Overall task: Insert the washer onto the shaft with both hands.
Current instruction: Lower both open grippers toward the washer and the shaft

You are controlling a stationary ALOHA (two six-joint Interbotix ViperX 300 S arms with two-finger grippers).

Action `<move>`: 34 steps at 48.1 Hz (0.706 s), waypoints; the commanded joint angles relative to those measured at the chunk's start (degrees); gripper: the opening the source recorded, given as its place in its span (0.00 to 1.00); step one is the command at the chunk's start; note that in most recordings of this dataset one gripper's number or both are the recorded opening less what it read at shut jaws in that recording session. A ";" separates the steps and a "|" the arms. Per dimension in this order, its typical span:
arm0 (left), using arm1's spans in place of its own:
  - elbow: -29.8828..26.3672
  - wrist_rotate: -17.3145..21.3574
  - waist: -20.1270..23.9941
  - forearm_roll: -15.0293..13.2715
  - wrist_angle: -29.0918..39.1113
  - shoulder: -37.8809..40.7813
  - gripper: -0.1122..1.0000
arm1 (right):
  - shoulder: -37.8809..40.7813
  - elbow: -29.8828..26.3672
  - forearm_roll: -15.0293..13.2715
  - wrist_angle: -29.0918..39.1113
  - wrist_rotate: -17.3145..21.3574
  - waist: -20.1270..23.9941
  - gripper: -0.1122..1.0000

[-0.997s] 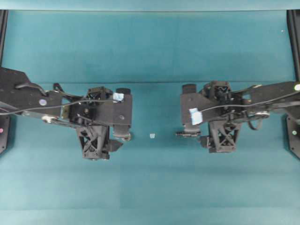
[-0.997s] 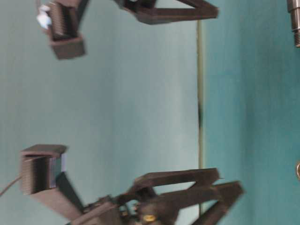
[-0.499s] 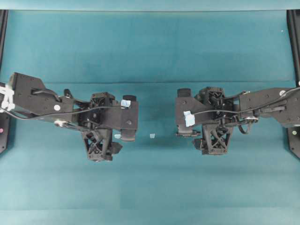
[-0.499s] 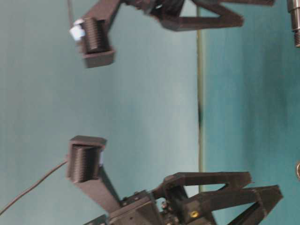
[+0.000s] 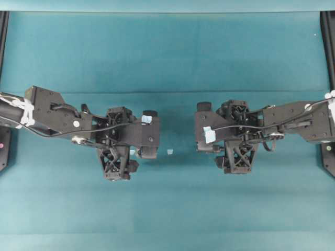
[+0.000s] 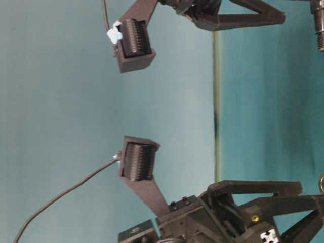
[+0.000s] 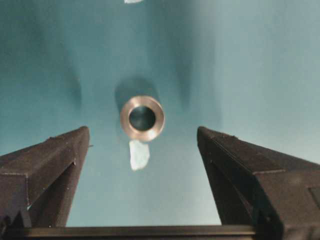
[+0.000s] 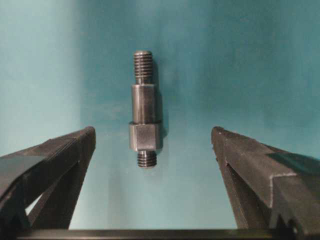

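In the left wrist view the washer (image 7: 142, 118), a silver ring with a dark hole, lies flat on the teal table. It sits just beyond my left gripper (image 7: 142, 130), whose fingers stand wide open on either side without touching it. The right wrist view shows the shaft (image 8: 145, 112), a dark stepped rod with threaded ends, lying lengthwise ahead of my open right gripper (image 8: 153, 129). From overhead, the left gripper (image 5: 149, 133) and right gripper (image 5: 204, 128) face each other and cover both parts. At table level the shaft (image 6: 319, 25) and washer (image 6: 322, 183) peek in at the right edge.
A pale tape bit (image 7: 139, 154) lies right beside the washer, another (image 5: 170, 151) between the two grippers. Black frame rails (image 5: 328, 42) run along the left and right table edges. A fold line (image 5: 167, 92) crosses the teal mat.
Both arms have moved inward toward the table's middle and come down closer to the surface. Both grippers stayed wide open.
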 commanded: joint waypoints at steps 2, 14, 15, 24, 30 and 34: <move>-0.62 0.00 -0.18 0.09 -0.97 0.09 0.92 | -0.09 -0.26 0.18 -0.62 0.44 -0.09 0.89; -0.88 0.00 0.26 0.09 -1.41 1.23 0.92 | 0.97 -0.18 0.18 -1.41 0.44 -0.09 0.88; -0.88 0.00 0.26 0.09 -1.49 1.32 0.92 | 1.05 -0.18 0.18 -1.41 0.44 -0.09 0.88; -0.88 0.00 0.44 0.09 -2.64 1.49 0.92 | 1.23 -0.18 0.35 -1.49 0.44 -0.09 0.88; -0.88 0.00 0.44 0.09 -2.72 1.67 0.92 | 1.23 -0.18 0.35 -1.49 0.44 -0.09 0.88; -0.88 -0.09 0.44 0.00 -2.72 1.85 0.92 | 1.23 -0.18 0.35 -1.49 0.44 -0.09 0.88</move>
